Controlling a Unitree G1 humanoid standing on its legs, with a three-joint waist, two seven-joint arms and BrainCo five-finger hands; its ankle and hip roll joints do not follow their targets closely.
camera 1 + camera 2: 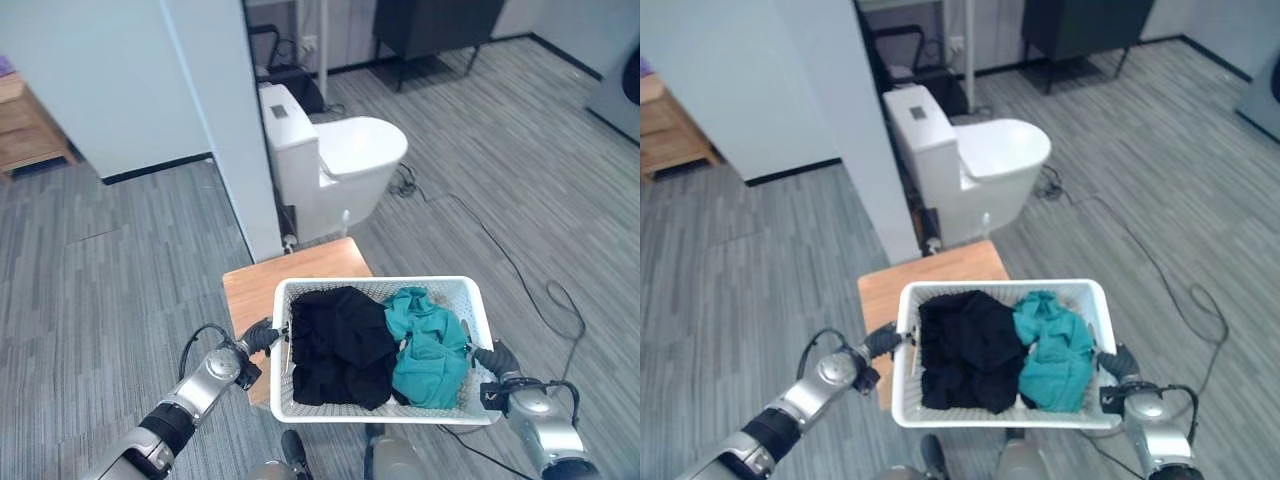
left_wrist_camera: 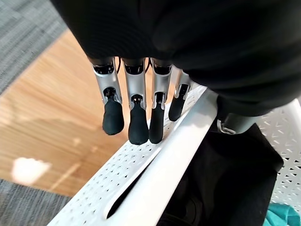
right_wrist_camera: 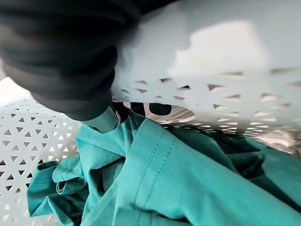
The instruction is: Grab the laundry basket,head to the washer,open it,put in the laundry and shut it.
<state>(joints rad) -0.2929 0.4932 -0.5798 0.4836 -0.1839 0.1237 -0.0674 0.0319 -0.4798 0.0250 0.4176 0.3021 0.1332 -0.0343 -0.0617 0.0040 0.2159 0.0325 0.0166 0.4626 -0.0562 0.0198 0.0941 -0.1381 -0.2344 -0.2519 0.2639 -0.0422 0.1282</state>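
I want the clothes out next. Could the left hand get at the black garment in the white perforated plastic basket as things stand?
Probably yes. The left hand is at the white perforated plastic basket's side wall, the black garment lies uncovered just inside that rim, but letting go may tip the basket.

**A room with a white toilet**

A white toilet [image 1: 330, 165] stands on the grey striped floor [image 1: 120, 260]. A pale wall [image 1: 215, 120] is just beside it. A small wooden table [image 1: 260, 285] sits in front. A dark cabinet [image 1: 435, 25] stands behind.
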